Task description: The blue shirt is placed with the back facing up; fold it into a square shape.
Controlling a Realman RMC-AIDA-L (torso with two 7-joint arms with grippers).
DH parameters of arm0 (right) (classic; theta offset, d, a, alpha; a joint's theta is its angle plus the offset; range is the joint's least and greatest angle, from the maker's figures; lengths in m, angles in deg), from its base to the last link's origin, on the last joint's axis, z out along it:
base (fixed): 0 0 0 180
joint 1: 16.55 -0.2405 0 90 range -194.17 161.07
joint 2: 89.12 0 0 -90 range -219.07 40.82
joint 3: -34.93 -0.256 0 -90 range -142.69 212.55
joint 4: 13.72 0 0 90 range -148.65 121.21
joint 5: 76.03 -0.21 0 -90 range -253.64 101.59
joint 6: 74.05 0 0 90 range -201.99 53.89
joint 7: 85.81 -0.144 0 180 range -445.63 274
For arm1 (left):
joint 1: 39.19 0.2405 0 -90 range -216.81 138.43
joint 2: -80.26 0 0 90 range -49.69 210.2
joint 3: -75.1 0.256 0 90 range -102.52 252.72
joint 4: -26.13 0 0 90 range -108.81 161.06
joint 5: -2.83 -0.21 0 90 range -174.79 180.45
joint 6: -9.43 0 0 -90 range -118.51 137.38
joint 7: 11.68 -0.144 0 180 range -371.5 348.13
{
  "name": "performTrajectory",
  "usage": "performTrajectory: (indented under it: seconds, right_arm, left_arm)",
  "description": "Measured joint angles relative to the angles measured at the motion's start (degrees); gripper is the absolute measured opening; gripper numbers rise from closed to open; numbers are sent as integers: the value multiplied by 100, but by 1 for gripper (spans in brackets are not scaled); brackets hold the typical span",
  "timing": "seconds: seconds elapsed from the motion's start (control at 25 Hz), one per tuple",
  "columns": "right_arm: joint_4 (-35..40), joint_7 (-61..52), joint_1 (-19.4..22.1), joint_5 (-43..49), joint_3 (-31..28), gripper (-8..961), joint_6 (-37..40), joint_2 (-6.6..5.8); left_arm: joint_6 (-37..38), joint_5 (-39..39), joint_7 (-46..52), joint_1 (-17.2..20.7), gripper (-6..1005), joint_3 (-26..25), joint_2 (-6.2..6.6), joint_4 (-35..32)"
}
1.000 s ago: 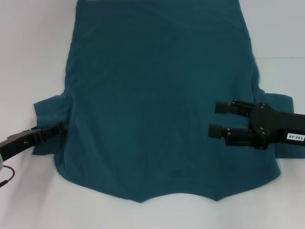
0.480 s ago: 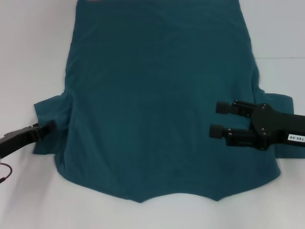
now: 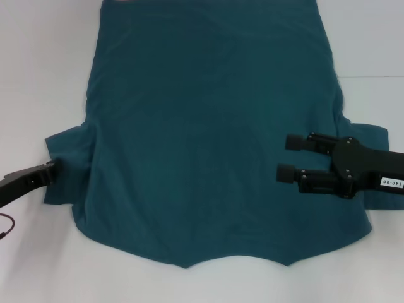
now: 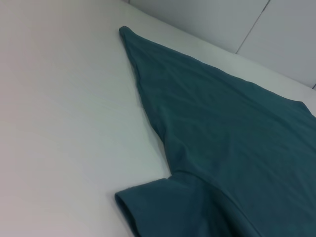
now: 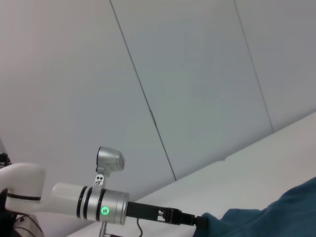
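The blue shirt (image 3: 214, 139) lies spread flat on the white worktop (image 3: 38, 76), plain side up, not yet folded.

The right gripper (image 3: 289, 157) hovers over the shirt body beside the right sleeve (image 3: 372, 136); its jaws stand spread, holding nothing, with cloth directly beneath the jaw tips.

The left gripper (image 3: 49, 168) sits at the outer edge of the left sleeve (image 3: 66, 161); its jaws are closing.

Handling, as judged: the fabric is light, soft and limp. It will sag and crease from any single hold. Take it at a hemmed sleeve edge or shoulder, pinching both layers, and carry it low.

No containers are in view.
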Motion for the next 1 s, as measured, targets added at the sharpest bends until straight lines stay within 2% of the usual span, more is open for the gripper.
performTrajectory:
  seconds: [0.16, 0.36, 0.76, 1.0]
  right_arm:
    - [-57, 1, -5, -5, 0, 910, -5, 0]
    - [-100, -17, -26, -12, 0, 909, -32, 7]
    - [-279, -21, -53, -41, 0, 909, -70, 17]
    - [-362, -14, -53, -62, 3, 909, -75, 18]
  left_arm:
    - [-32, -14, -5, 0, 94, -18, 18, -47]
    - [-193, -56, -11, -24, -1, -18, 38, -149]
    - [-822, -117, -163, -245, -2, 27, 145, -300]
    - [-895, -123, -271, -314, -2, 33, 171, -302]
